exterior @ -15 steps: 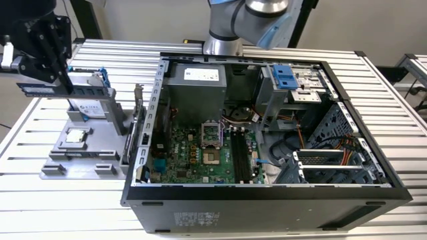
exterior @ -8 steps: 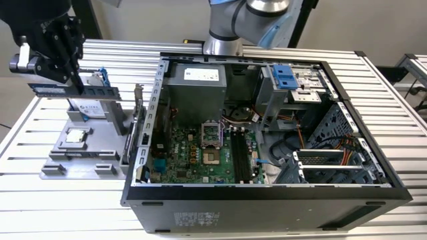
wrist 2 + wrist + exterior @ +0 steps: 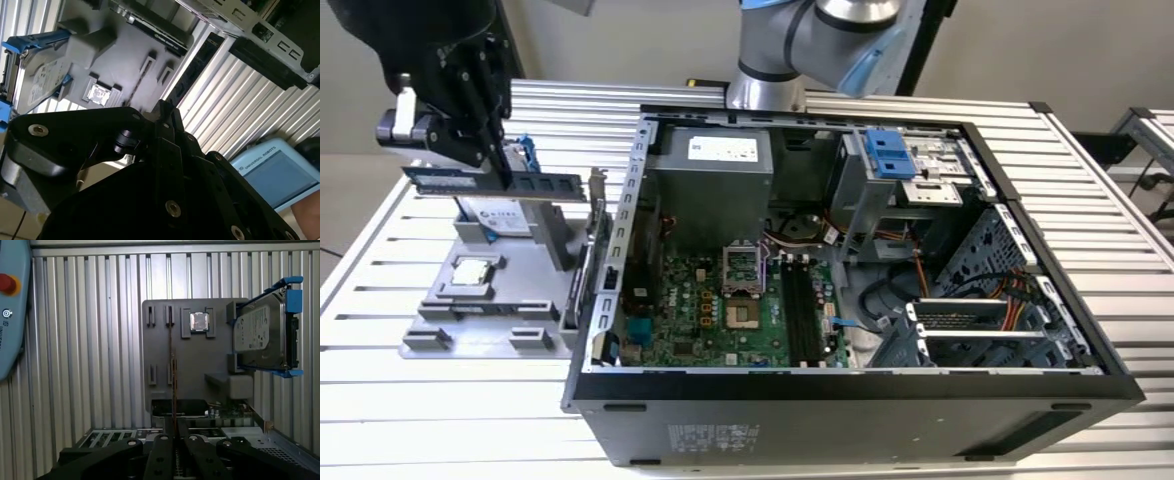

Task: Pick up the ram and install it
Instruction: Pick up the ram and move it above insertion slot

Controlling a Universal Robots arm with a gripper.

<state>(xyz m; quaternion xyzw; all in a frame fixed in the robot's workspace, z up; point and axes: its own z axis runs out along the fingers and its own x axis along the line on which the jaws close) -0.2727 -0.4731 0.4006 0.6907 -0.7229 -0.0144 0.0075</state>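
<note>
In the exterior view the ram (image 3: 494, 183), a long green stick with dark chips, hangs level in the air at the exterior view's left. My black gripper (image 3: 483, 158) is shut on its top edge near the middle. It floats above the grey holder tray (image 3: 467, 335), clear of it. The first wrist view looks along the ram (image 3: 172, 375), edge-on as a thin line running out from between my fingers (image 3: 164, 445) over the holder. The open computer case (image 3: 606, 330) stands to the exterior view's right, with dark memory slots (image 3: 801, 310) on its green motherboard.
A silver hard drive (image 3: 503, 216) in a blue-edged frame and a small square chip (image 3: 474, 270) rest on the holder. The case's metal wall stands between holder and motherboard. A teach pendant (image 3: 12, 305) is held in a person's hand by the slatted table (image 3: 380, 400). Cables and a drive cage (image 3: 907, 165) crowd the case's far side.
</note>
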